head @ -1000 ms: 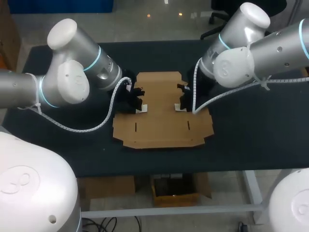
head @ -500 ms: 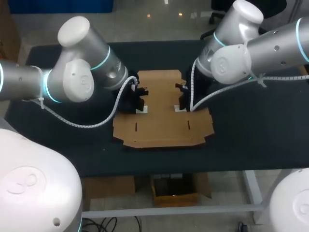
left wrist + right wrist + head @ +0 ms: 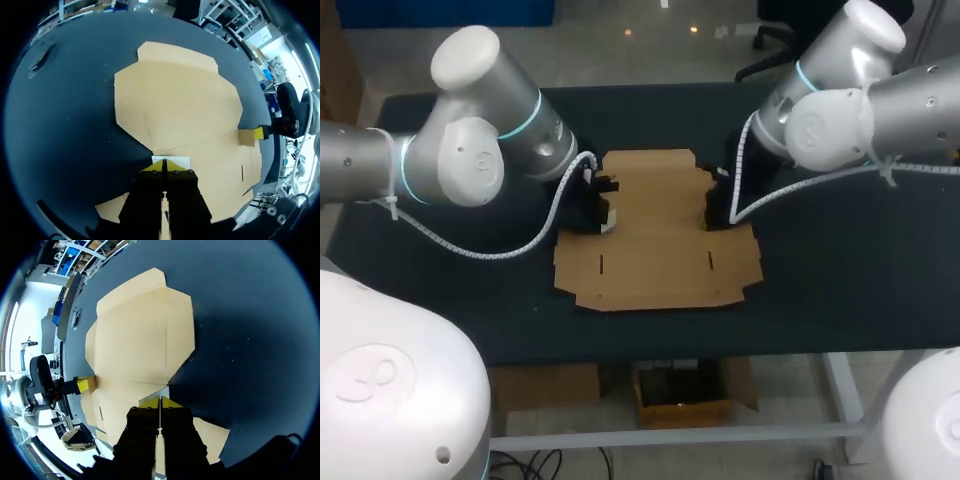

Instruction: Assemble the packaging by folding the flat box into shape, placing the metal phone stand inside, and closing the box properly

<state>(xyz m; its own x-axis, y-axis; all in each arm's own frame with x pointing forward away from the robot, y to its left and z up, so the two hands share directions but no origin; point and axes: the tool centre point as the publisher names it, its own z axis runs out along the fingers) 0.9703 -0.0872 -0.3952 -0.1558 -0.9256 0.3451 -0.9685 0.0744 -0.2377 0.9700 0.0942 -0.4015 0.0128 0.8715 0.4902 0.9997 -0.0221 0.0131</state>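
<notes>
The flat box lies unfolded on the table, and what looks like the stand is in view. The left tool and the right tool are narrow, tips together at its sides, so I judge nearly all remains.

One flat cardboard box lies on the one dark table. Two arms come in over it, one left arm and one right arm. They carry two grippers, a left gripper and a right gripper, each showing two yellow tips, four in all. There are two small white patches, one just ahead of each gripper.
</notes>
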